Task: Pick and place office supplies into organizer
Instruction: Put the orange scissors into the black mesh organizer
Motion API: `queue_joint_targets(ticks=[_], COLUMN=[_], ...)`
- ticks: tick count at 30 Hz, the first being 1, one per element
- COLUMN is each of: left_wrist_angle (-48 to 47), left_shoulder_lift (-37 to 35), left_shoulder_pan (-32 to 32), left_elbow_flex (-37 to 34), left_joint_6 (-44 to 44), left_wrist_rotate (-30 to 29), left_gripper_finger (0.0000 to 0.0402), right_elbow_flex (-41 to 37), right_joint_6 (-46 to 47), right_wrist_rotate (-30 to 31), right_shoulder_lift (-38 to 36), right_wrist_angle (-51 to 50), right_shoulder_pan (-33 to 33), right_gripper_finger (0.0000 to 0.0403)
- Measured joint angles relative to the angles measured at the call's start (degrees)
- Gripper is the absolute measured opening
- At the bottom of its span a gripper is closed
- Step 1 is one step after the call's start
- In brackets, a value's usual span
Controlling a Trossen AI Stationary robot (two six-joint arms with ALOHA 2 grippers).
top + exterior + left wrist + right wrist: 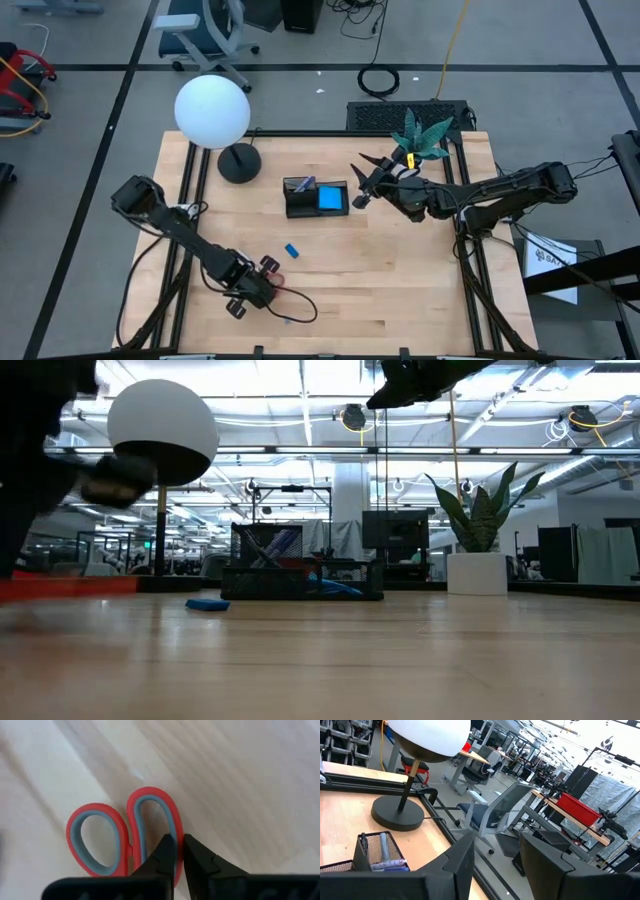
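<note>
The red-handled scissors (129, 827) lie near the table's near edge. In the left wrist view only their two handle loops show. My left gripper (176, 847) is shut on one loop; in the high view it (270, 291) is near the front. The black organizer (315, 197) stands mid-table and holds the blue note pad (330, 197) and pens (300, 184). The tiny blue eraser (292, 250) lies flat on the table in front of it. My right gripper (358, 185) hangs open and empty above the organizer's right end. My left gripper pinches the outer rim of the larger handle loop (178, 827), one finger (162, 855) over the loop's inside and the other (200, 862) outside it. The fingers come from above, pointing down. Whether the scissors are off the table cannot be told.
A white globe lamp (212, 110) with a round black base (238, 162) stands at the far left of the table. A potted plant (420, 135) stands at the far right, behind my right arm. Bare wood lies between the organizer and the near edge.
</note>
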Motion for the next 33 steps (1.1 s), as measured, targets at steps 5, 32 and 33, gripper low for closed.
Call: queue_joint_targets(ticks=[5,32,33], left_wrist_angle=[0.9,25.3,28.5], left_shoulder_lift=[-5.7,-30.8,-32.1], left_shoulder_pan=[0.0,18.5,19.7], left_elbow_flex=[0.2,-7.8,-9.1], left_joint_6=[-1.6,6.0,6.7], left_wrist_rotate=[-0.9,-14.4,-13.9], left_gripper_finger=[0.0022,0.0021,0.0021], right_elbow_flex=[0.0,0.0,0.0], right_joint_6=[0.2,1.6,1.7], right_wrist_rotate=[0.0,0.0,0.0], right_shoulder_lift=[0.0,0.0,0.0], right_wrist_angle=[0.0,-0.7,-0.8], right_shoulder_pan=[0.0,0.0,0.0], right_gripper_finger=[0.0147,0.0140,0.0141])
